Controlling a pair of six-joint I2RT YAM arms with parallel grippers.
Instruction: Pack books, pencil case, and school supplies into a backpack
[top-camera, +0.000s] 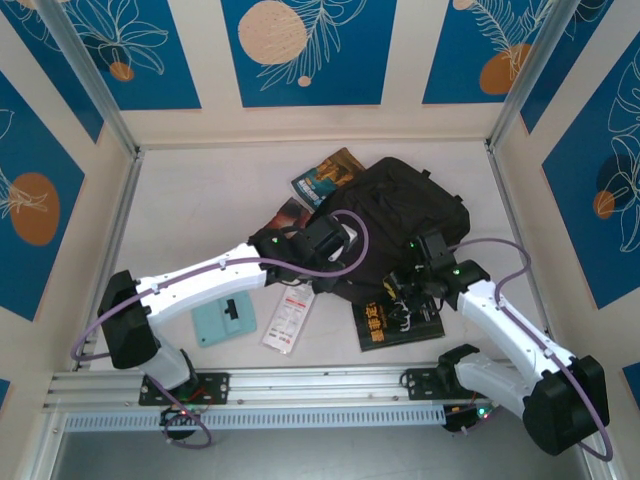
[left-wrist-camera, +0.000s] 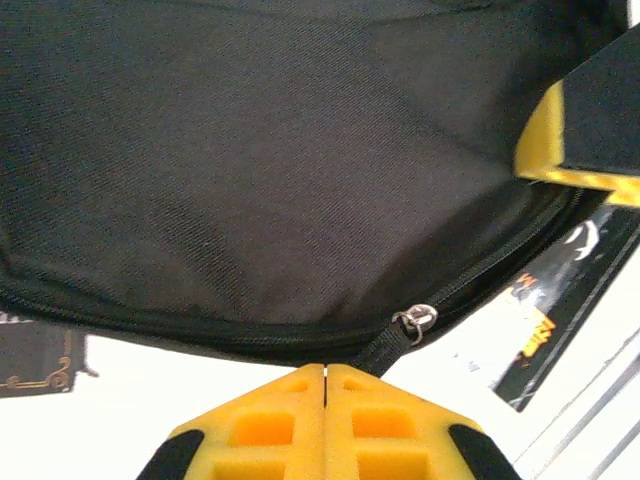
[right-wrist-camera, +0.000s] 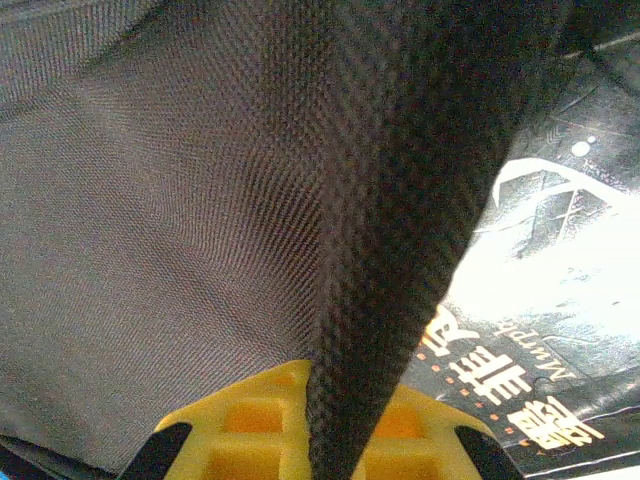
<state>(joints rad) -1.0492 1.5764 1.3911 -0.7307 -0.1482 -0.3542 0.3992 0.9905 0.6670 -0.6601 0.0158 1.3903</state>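
We judge this to be the opening step, as books and supplies lie outside the backpack, a soft black woven bag lying flat mid-table. The right gripper is clamped on a fold of fabric at the backpack's near-right edge. The left gripper has its fingers pressed together just below the zip pull (possibly nipping its tab, though we cannot be sure). Next we would lift the fabric and draw the zip to open a mouth. The black book waits against the backpack's near edge.
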